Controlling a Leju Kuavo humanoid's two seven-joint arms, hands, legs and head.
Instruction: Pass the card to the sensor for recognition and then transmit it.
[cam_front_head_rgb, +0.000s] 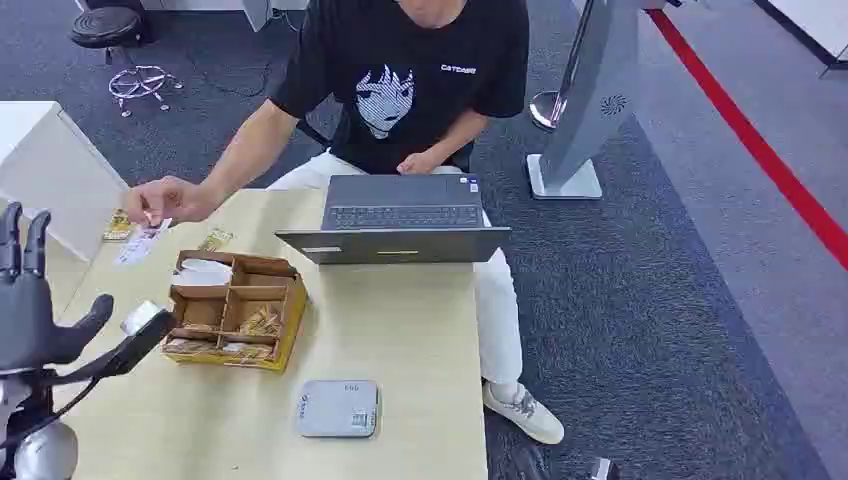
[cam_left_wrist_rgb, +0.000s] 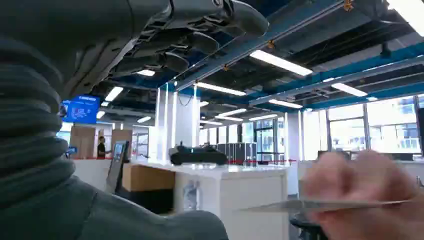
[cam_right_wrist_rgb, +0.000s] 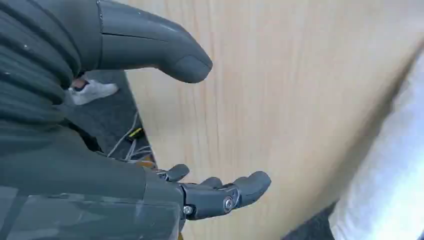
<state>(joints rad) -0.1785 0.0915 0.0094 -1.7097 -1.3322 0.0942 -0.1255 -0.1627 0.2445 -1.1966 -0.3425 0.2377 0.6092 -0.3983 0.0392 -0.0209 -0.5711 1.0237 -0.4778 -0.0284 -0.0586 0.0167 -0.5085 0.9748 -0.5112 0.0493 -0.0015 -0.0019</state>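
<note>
Pale wooden table (cam_front_head_rgb: 400, 330) is shared with a seated person, whose hand (cam_front_head_rgb: 165, 198) holds the card (cam_front_head_rgb: 140, 243) at the far left edge. Left hand (cam_front_head_rgb: 30, 300) is raised, fingers spread, empty; right hand (cam_right_wrist_rgb: 200, 125) likewise open. Card judged thin, stiff, slippery: best pinched across its flat faces.

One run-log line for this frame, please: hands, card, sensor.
left hand: raised, open, empty | right hand: open above table | card: in person's fingers above table | sensor: untouched | stage: card not yet taken
</note>
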